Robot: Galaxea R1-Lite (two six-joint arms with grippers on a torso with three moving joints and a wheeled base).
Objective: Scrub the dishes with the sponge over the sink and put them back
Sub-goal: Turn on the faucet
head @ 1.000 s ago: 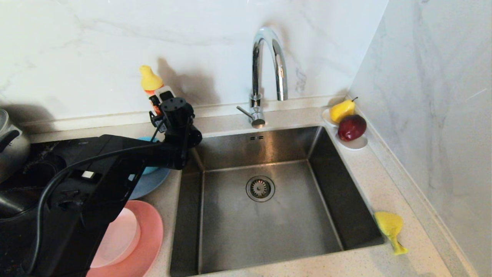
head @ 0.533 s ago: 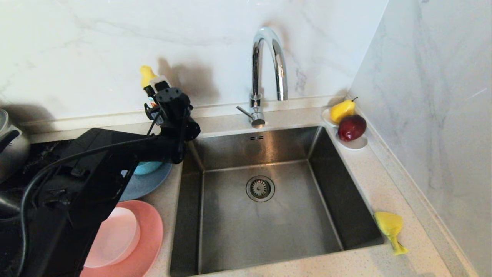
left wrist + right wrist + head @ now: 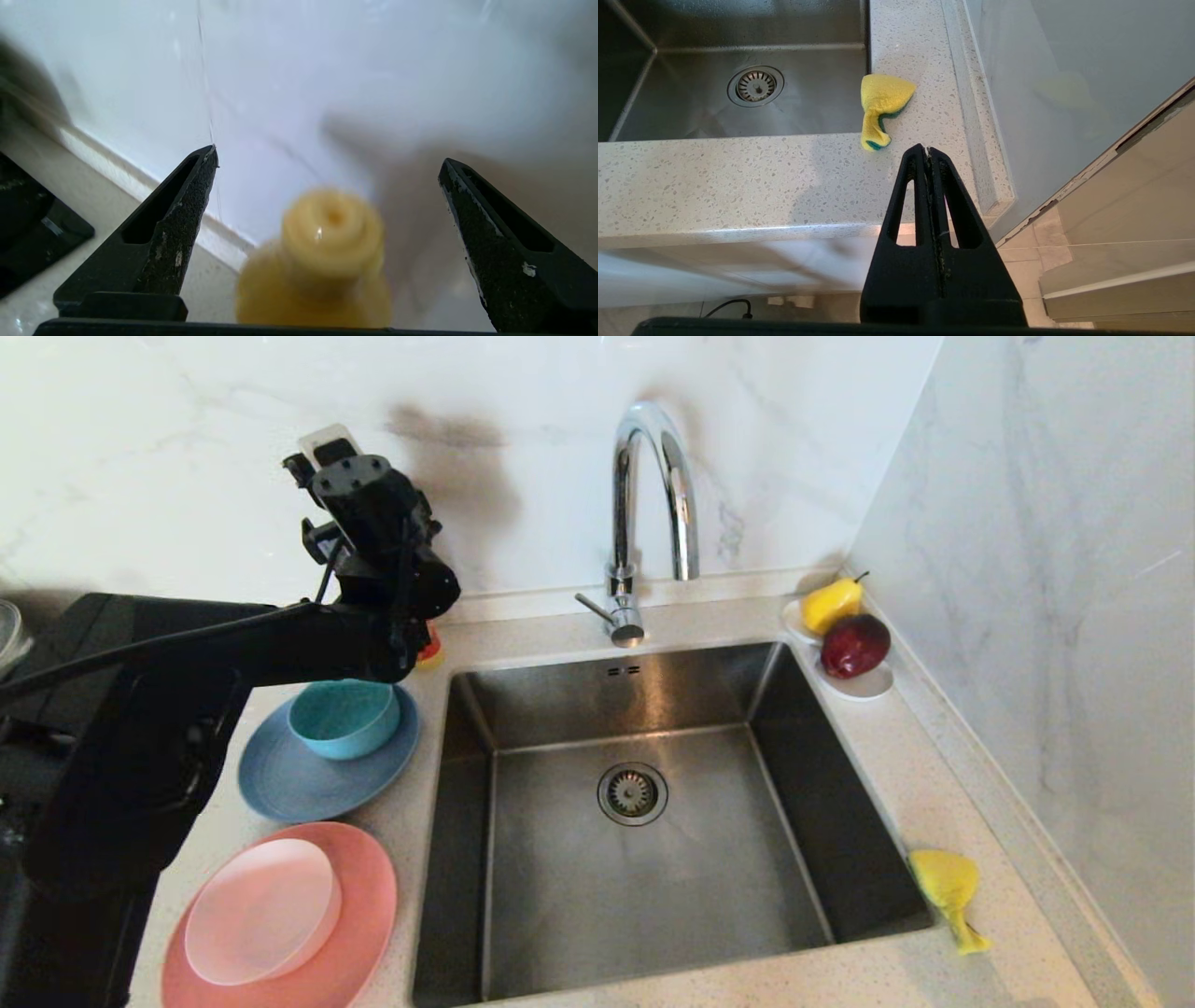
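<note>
1. Jaws standing wide on the left gripper (image 3: pixel 327 182), hovering above the bottle (image 3: pixel 327 252) cap, gripping nothing.
2. Jaws pressing together, empty, on the right gripper (image 3: pixel 928 148), hanging off the counter (image 3: pixel 738 182) edge.
3. Sponge (image 3: pixel 948 887) lying right of the sink (image 3: pixel 653 887).
4. Bowl (image 3: pixel 344 717) sitting on the blue plate (image 3: pixel 299 784); pale bowl (image 3: pixel 261 910) lying on the salmon plate (image 3: pixel 359 915).

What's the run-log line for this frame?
left gripper: open above bottle | right gripper: shut, parked | sponge: on counter | sink: empty

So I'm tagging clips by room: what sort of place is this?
Most likely a home kitchen: a steel sink with a faucet set in a speckled counter, plates beside it, and marble-look walls.
</note>
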